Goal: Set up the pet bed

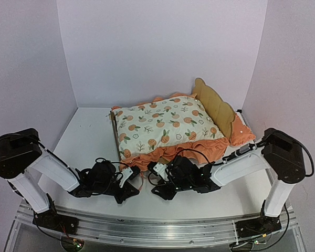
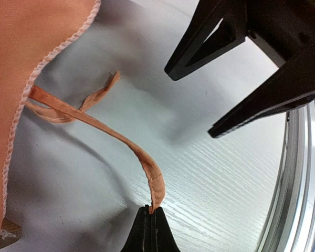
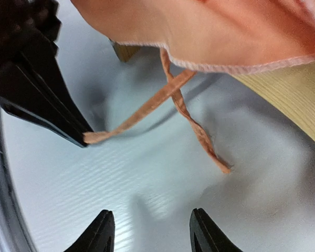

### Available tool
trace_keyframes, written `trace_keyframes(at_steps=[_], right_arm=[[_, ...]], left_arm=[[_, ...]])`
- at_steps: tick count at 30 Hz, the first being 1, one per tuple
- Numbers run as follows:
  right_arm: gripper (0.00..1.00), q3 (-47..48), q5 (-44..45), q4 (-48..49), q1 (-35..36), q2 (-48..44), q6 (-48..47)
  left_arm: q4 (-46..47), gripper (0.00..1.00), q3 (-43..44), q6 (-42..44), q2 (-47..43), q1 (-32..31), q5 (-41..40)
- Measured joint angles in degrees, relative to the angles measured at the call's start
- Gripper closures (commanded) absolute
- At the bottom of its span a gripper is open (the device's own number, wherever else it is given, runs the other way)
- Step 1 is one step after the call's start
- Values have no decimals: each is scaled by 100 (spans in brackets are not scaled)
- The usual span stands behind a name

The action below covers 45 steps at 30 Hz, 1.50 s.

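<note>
1. Top external view: the pet bed (image 1: pixel 215 102) is standing on the surface (image 1: pixel 89 131), carrying its mattress pad (image 1: pixel 165 123).
2. Left hand (image 2: pixel 150 212) is pinching one pad tie (image 2: pixel 110 131), fully closed.
3. Right hand (image 3: pixel 151 215) is gaping, holding nothing.
4. Probable step: fastening the pad; the right hand is needing a grip on the loose tie (image 3: pixel 199 134).

The pet bed (image 1: pixel 220 111) stands on the counter (image 1: pixel 89 137) just ahead of both tools.
The mattress pad (image 1: pixel 165 123) lies on the bed, its edge hanging over the rail nearest the tools. The headboard (image 1: pixel 207 94) stands at the end ahead and right of the right tool (image 3: pixel 151 223), with the pillow (image 1: pixel 239 129) just beyond it. The left tool (image 2: pixel 151 218) sits just left of the right one. A tie (image 2: pixel 110 128) runs from the pad's edge to the left tool's tip. A second tie (image 3: pixel 199 134) crosses it and lies on the counter ahead of the right tool.
</note>
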Motion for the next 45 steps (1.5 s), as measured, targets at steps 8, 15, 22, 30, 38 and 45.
trace_keyframes(at_steps=[8,15,22,30,38,45], right_arm=[[42,607,256,-103,-445,808,-1293],[60,938,-20,103,-721,1153,-1573],[99,921,-577,315,-728,1255,-1542],[100,732,-1128,-222,-646,910,-1282],[100,709,-1627,-729,-440,335,-740],[100,718,-1720,-861,-444,267,-209]], left_arm=[[-62,100,-24,184,-83,21,-234],[-62,100,-35,249,-104,21,-273],[-61,100,-35,278,-169,21,-479],[-185,100,-22,390,-205,27,-482],[-404,83,88,231,-45,27,-263],[-639,63,138,505,-198,34,-299]])
